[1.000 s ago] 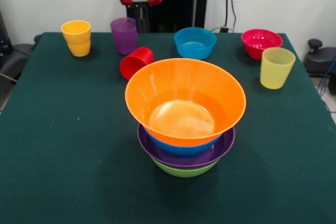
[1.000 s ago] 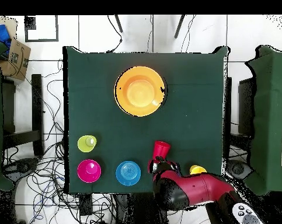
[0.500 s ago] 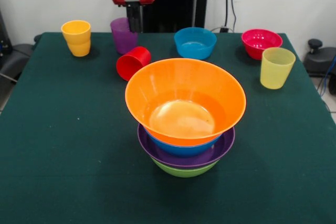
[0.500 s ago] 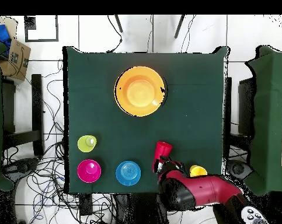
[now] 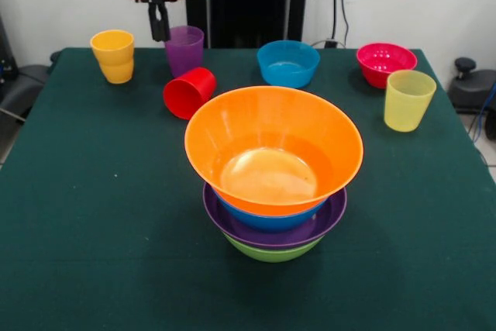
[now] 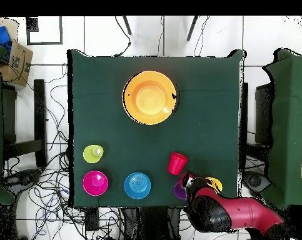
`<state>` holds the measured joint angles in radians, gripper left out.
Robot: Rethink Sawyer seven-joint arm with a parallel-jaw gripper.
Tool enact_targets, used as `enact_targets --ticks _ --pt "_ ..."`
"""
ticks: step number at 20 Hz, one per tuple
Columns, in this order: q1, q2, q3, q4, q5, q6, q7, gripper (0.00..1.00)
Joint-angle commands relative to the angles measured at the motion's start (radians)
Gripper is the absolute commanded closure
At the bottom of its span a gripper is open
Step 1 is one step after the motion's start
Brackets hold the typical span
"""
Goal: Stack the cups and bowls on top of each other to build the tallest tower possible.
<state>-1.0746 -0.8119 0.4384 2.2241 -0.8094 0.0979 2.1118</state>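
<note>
The tower stands mid-table: the wide orange bowl (image 5: 273,149) on a blue bowl (image 5: 267,218), a purple bowl (image 5: 325,218) and a green bowl (image 5: 271,252); from overhead only the orange bowl (image 6: 150,97) shows. The red cup (image 5: 188,92) lies on its side behind it. My gripper (image 5: 160,30) hangs shut and empty above the table's far edge, between the orange-yellow cup (image 5: 112,56) and the purple cup (image 5: 184,50), touching neither. The small blue bowl (image 5: 288,63) stands at the back centre, the red-pink bowl (image 5: 385,62) and the pale yellow cup (image 5: 408,99) far right.
Overhead, my arm (image 6: 231,212) covers the table edge beside the purple cup (image 6: 179,189) and the orange-yellow cup (image 6: 214,184). The red cup (image 6: 176,163) lies just inward. Cables and chairs surround the green table (image 6: 103,94).
My gripper has swung to the left in the front view, from behind the red cup to between the orange-yellow and purple cups. The red cup has shifted slightly left.
</note>
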Motion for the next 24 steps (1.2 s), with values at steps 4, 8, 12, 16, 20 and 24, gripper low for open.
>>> enact_targets --ticks 4,8,12,16,20,24 --pt "0.009 0.138 0.118 -0.09 -0.121 0.157 -0.184 1.0" --pt "0.037 0.165 0.097 -0.105 -0.149 0.138 -0.142 1.0" --pt "0.097 0.145 0.045 -0.076 -0.163 0.091 -0.063 1.0" --pt "0.138 0.124 0.014 -0.059 -0.163 0.069 -0.021 1.0" --pt "0.168 0.089 -0.031 0.004 -0.163 0.037 0.015 1.0" --pt "0.102 -0.028 0.015 0.137 -0.107 0.07 -0.021 1.0"
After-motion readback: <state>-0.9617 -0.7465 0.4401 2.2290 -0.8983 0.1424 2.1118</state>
